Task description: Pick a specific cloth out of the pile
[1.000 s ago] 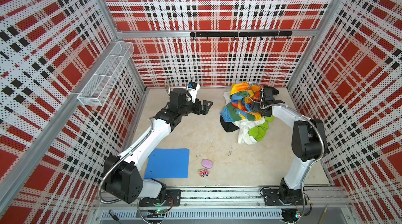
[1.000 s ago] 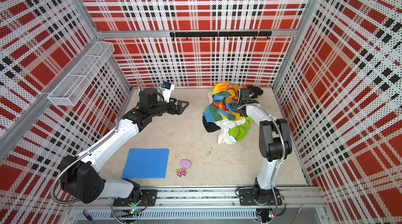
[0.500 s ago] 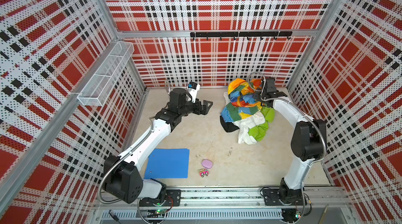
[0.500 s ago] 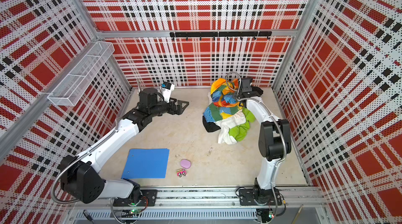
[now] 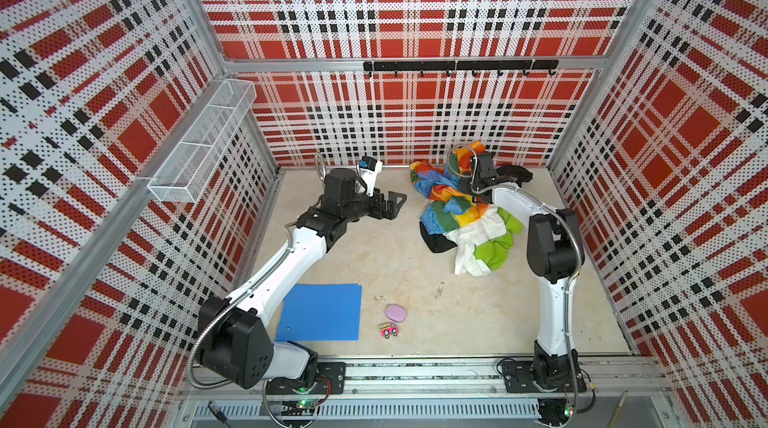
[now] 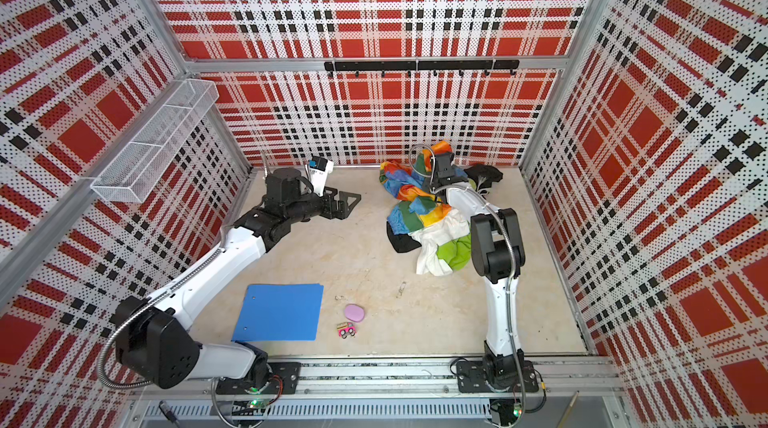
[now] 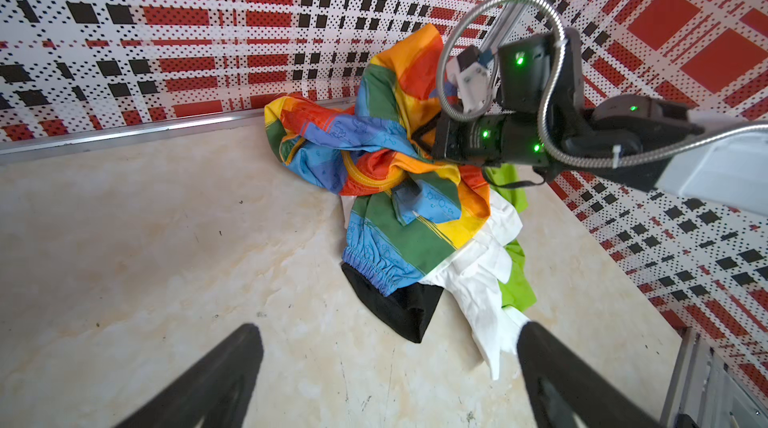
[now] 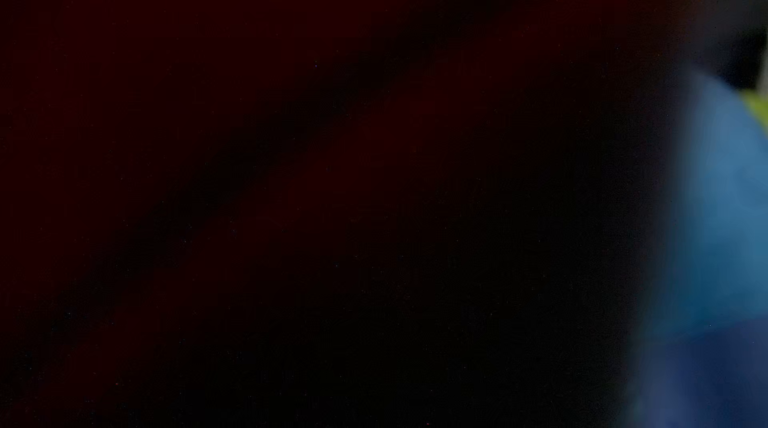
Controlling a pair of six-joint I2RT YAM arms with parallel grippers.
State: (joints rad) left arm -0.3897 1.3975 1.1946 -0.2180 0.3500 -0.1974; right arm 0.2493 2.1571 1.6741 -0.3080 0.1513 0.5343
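While my left gripper (image 5: 394, 206) gapes near the pile (image 5: 446, 197), my right gripper (image 7: 424, 139) sits sunk in it, grip impossible to tell.

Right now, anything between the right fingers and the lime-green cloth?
Yes. The right gripper is buried in the rainbow patchwork fabric at the pile's far end, fingers hidden. The lime-green fabric cloth shows only along the pile's near right edge, partly under that fabric and the white garment.

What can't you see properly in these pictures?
- The right gripper: its jaws are buried in the pile in the left wrist view, so open or shut is unclear.
- Right wrist view: a nearly black blur, with fabric seemingly against the lens.
- Most of the cloth: tucked under the white garment in both top views.
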